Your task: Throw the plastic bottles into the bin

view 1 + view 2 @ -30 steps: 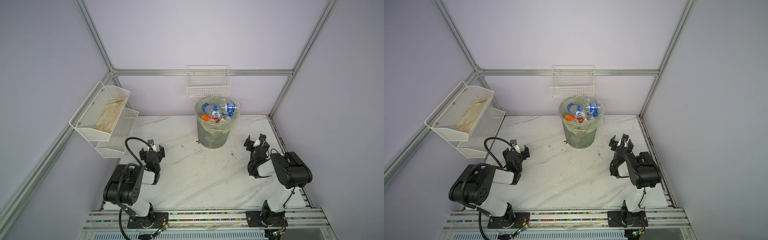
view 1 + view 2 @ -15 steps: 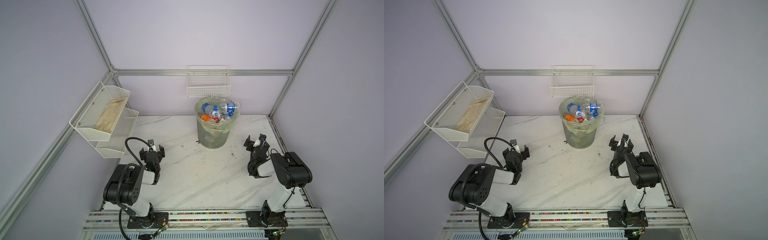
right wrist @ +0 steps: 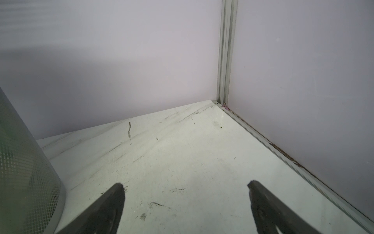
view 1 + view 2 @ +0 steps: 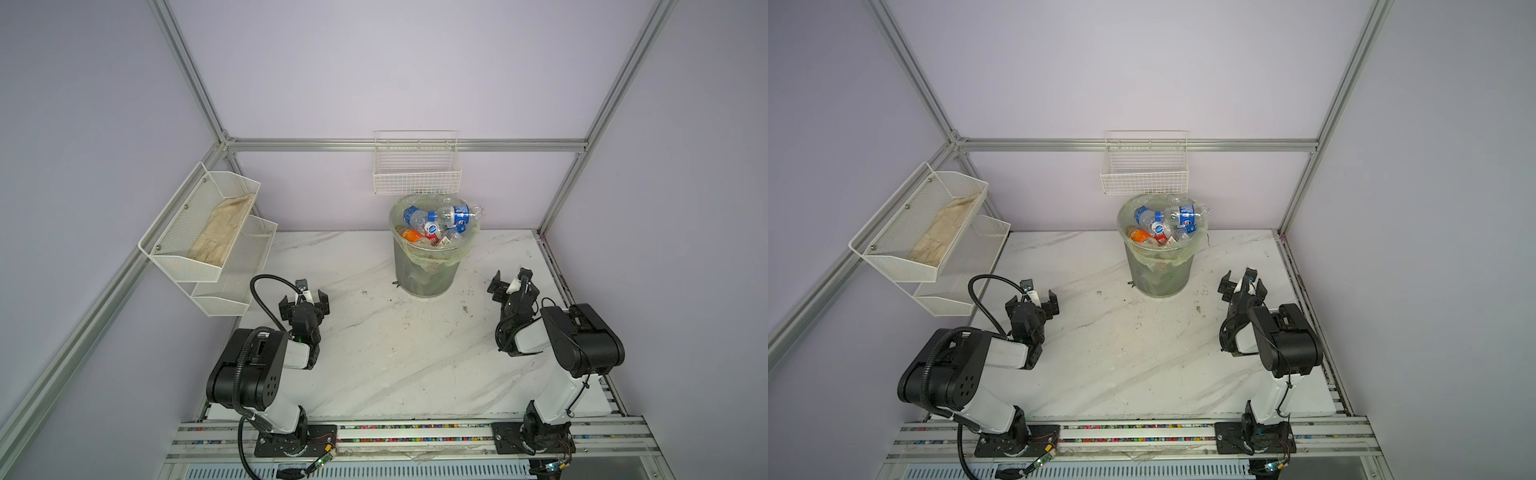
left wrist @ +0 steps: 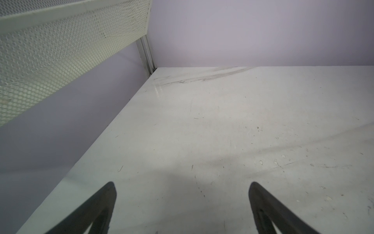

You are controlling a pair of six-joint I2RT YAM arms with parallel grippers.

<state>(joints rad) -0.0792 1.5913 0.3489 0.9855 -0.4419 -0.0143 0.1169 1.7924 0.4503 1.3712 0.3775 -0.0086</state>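
Observation:
The bin [image 4: 424,270] [image 4: 1158,274], round, translucent grey with a pale green liner, stands at the back middle of the white marble table in both top views. Several plastic bottles [image 4: 440,222] [image 4: 1165,224] with blue, red and orange labels are heaped up to its rim. My left gripper [image 4: 303,301] [image 4: 1032,302] [image 5: 182,186] hangs open and empty over the table's left side. My right gripper [image 4: 512,284] [image 4: 1242,283] [image 3: 185,187] is open and empty to the right of the bin, whose wall [image 3: 26,172] fills one edge of the right wrist view.
A two-tier white mesh shelf [image 4: 208,232] [image 4: 926,232] [image 5: 60,50] holding a beige cloth [image 4: 222,230] hangs on the left wall, close to the left arm. A white wire basket [image 4: 417,166] [image 4: 1144,166] hangs on the back wall just above the bin. An aluminium rail [image 3: 283,154] edges the table's right side.

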